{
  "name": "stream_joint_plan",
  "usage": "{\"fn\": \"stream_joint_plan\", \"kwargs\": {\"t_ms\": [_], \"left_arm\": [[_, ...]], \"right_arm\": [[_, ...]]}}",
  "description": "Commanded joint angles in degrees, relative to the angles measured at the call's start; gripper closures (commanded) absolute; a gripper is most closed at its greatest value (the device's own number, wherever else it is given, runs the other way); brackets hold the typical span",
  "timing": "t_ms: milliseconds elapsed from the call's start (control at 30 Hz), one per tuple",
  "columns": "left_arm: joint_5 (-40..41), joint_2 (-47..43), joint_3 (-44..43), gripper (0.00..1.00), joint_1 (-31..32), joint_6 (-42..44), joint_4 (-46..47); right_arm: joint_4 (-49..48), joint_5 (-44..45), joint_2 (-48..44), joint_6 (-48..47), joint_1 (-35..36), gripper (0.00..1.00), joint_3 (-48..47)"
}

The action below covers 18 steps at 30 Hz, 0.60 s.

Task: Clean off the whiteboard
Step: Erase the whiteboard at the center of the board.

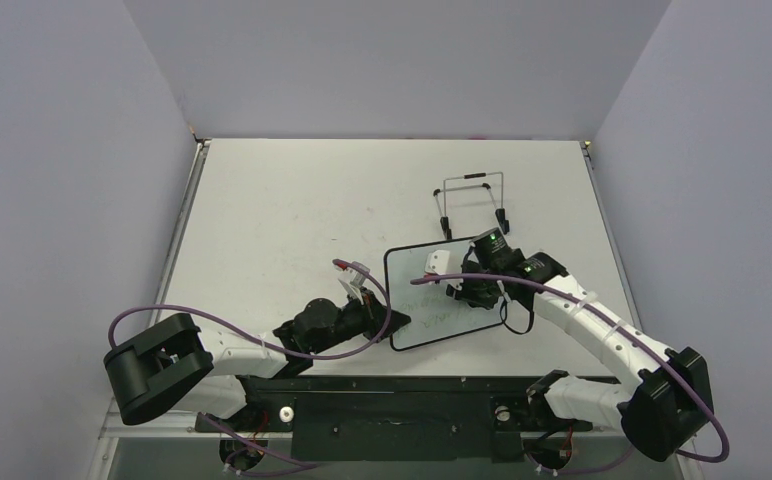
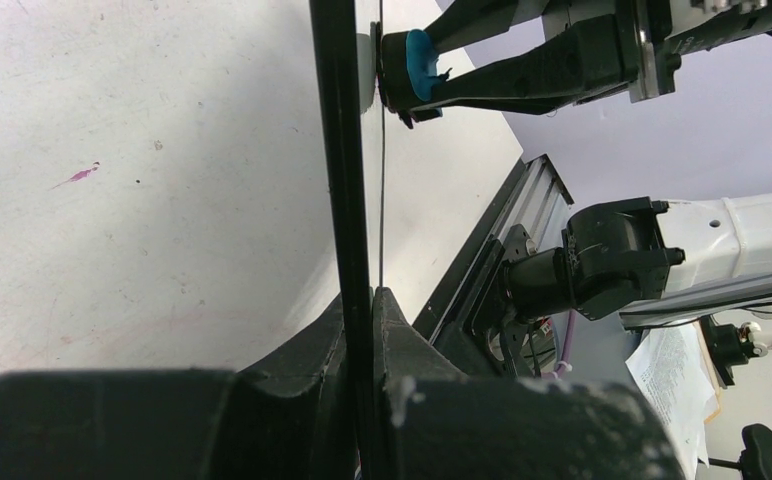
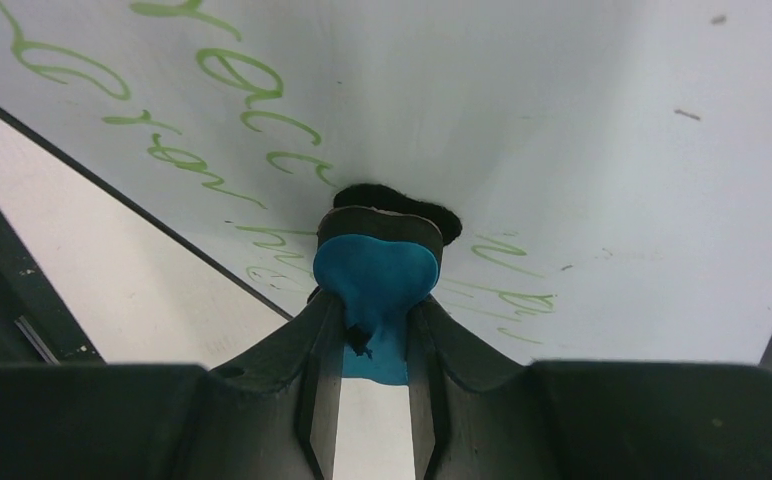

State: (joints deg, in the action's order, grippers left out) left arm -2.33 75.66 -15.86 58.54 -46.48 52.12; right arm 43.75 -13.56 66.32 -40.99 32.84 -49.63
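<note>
The whiteboard, white with a thin black frame and faint green handwriting, sits just on the near side of the wire stand. The left gripper is clamped on its left frame edge. The right gripper pinches a blue eraser against its face.

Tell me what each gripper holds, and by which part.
Left gripper: the whiteboard, by its frame edge. Right gripper: the eraser, by its blue back.

whiteboard held above table, wire stand behind it, left hand at left edge, eraser on its face
</note>
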Motion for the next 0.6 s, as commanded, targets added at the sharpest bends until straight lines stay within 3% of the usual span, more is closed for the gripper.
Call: {"fn": "stream_joint_plan", "kwargs": {"t_ms": [0, 267, 567], "left_arm": [[-4.0, -1.1, -0.8, 1.00, 1.0, 2.5, 4.0], [-3.9, -1.3, -0.8, 1.00, 1.0, 2.6, 3.8], [-3.6, -1.6, -0.3, 1.00, 1.0, 2.7, 3.8]], "right_arm": [[0.7, -4.3, -1.5, -2.5, 0.1, 1.00, -0.4], [-6.7, 3.9, -1.0, 4.2, -1.9, 1.00, -2.3], [-1.2, -5.1, -0.8, 0.2, -2.8, 1.00, -2.1]]}}
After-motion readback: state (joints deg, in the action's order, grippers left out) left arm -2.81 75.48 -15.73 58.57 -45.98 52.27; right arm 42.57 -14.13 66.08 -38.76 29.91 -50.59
